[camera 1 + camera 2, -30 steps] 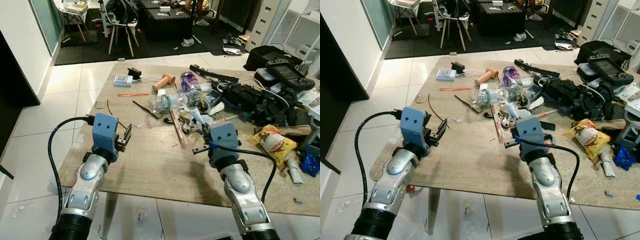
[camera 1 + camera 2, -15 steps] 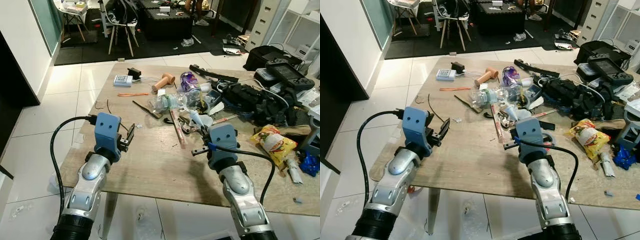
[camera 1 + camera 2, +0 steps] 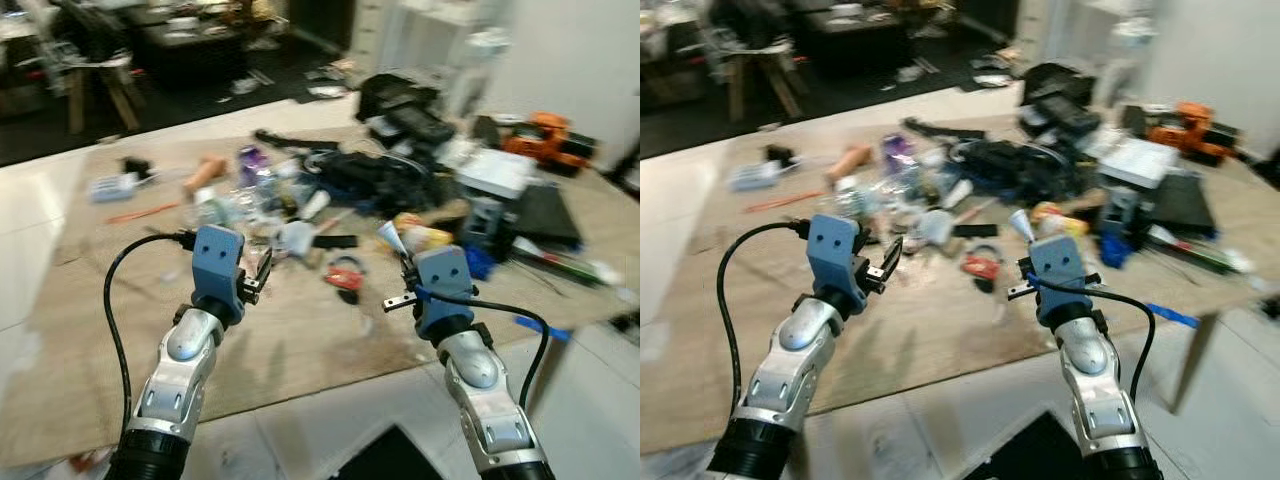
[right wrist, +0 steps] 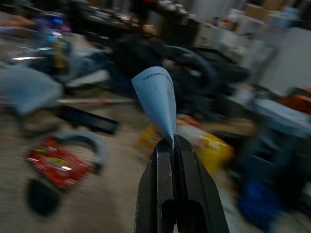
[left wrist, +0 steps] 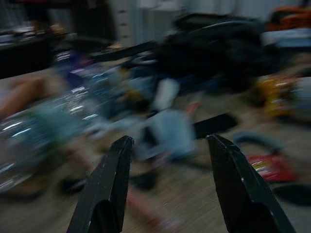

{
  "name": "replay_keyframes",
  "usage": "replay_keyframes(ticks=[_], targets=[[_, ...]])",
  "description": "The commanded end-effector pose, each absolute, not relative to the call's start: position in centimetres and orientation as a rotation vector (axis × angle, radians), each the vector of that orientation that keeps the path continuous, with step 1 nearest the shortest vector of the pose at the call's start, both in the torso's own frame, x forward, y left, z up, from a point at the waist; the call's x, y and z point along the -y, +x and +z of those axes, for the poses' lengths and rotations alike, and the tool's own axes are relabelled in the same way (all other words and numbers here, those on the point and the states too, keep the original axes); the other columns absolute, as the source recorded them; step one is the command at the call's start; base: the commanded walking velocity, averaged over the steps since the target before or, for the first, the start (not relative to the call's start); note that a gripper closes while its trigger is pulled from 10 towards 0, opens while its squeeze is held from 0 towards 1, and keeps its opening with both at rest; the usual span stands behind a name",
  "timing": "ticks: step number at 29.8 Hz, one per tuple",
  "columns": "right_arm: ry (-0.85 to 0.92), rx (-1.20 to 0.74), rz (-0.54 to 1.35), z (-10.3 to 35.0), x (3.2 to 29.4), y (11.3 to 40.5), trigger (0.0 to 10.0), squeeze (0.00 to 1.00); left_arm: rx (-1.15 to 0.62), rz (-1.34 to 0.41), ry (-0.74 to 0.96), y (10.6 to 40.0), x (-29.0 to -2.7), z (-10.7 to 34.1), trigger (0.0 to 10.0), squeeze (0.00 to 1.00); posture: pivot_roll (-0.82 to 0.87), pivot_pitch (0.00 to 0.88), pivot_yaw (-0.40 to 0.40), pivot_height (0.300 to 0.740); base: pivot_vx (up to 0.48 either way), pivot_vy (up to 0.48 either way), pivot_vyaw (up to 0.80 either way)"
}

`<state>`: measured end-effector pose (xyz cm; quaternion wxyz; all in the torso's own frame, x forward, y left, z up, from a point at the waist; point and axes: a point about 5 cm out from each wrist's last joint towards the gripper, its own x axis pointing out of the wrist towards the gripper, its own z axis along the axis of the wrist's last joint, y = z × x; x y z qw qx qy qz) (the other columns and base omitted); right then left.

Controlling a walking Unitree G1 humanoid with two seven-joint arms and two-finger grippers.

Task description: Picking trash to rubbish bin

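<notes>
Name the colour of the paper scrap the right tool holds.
Pale blue paper scrap, clearest in the right wrist view.

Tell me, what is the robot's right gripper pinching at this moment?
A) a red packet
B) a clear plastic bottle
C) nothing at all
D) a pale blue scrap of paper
D: in the right wrist view the right gripper has its black fingers closed on a curled pale blue scrap of paper that sticks up from the tips.

Two head-mounted eyes look forward and down across a cluttered beige wooden table (image 3: 300, 350), both blurred, sharing both silver arms and a small red packet (image 3: 980, 266); the left wrist camera peers close along its black fingers (image 5: 104, 194) toward the clutter; the right wrist camera sights along its closed pair (image 4: 189, 189), sharing that packet
</notes>
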<state>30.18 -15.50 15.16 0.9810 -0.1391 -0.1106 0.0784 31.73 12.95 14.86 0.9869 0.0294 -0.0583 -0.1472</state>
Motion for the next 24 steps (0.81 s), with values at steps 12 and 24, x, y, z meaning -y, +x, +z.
replay_keyframes(ticks=[12,24], targets=[[-0.278,0.229,0.176,15.25,15.16,30.28,10.0,0.00,0.120,-0.294,0.063,31.62,-12.99,14.76,10.0,0.00,-0.11,0.066,-0.013,0.740,0.000,0.000,-0.80],[-0.280,0.230,0.183,15.32,15.05,30.38,10.0,0.00,0.123,-0.290,0.066,31.68,-13.07,14.83,10.0,0.00,-0.11,0.070,-0.014,0.740,0.000,0.000,-0.80]])
